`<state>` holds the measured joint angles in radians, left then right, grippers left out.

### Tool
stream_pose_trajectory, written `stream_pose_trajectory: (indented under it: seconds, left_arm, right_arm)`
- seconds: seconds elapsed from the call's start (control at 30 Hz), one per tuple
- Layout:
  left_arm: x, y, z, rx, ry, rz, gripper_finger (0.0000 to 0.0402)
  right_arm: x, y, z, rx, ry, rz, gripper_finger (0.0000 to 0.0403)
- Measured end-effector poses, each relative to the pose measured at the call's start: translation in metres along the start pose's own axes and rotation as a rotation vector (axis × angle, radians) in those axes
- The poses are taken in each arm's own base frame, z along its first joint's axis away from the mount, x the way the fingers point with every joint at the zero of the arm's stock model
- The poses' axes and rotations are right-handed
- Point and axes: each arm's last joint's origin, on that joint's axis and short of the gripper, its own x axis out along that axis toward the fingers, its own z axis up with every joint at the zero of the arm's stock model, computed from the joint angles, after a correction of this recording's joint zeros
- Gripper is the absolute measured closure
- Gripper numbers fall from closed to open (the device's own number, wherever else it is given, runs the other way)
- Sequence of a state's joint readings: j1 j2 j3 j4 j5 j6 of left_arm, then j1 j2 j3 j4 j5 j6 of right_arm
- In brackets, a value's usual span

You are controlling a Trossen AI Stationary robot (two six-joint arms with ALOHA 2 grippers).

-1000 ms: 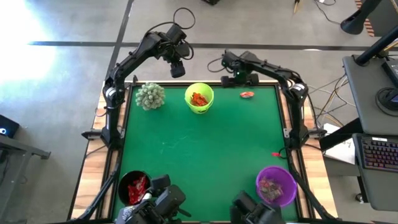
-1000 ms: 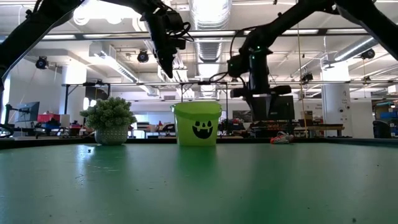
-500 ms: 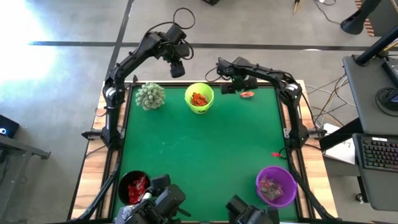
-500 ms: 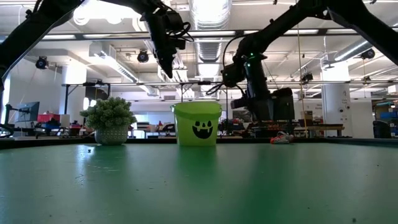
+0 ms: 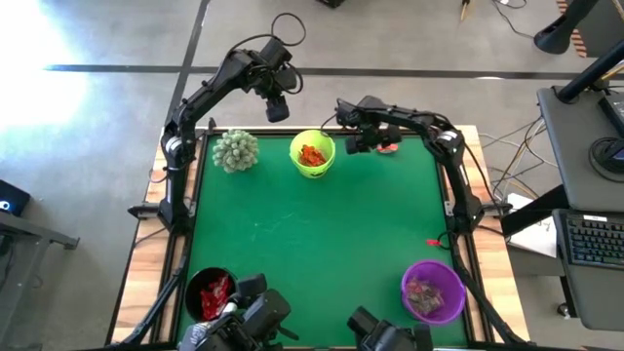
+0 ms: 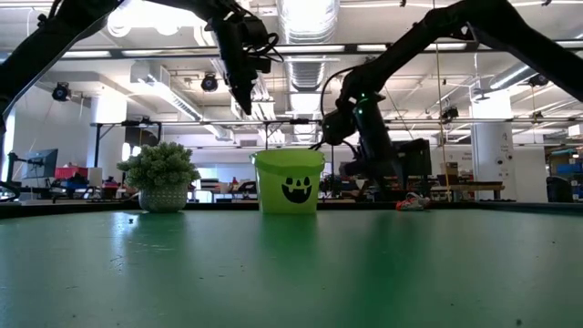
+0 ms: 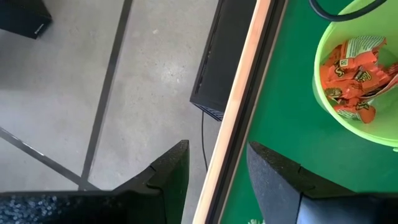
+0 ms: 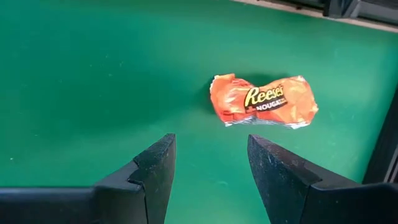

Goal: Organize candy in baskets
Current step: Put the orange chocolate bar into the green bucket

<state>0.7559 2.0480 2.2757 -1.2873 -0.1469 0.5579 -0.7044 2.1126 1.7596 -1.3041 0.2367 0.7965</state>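
Altogether three baskets, perhaps two loose candies outside.

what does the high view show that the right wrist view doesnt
Only the high view shows the three baskets: lime green basket, black basket, purple basket, plus the spiky plant and a red candy near the right edge. Only the right wrist view shows the orange candy wrapper's Reese's lettering and the right gripper open, empty. Both show that candy on the green table.
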Motion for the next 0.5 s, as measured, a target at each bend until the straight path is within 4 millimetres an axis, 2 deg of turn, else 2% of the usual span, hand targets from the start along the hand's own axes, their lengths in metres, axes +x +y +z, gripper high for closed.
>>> stream_pose_trajectory:
  seconds: [0.27,0.5]
  left_arm:
    - [0.0001,-0.0002,-0.0002,0.001,0.003,-0.001,0.0258]
    - [0.0000,-0.0001,-0.0002,0.001,0.002,-0.001,0.0258]
  right_arm:
    - [0.0075,0.0048,0.0001,-0.004,0.002,-0.019,0.0214]
    - [0.0106,0.0063,0.0010,-0.001,-0.006,-0.029,0.0260]
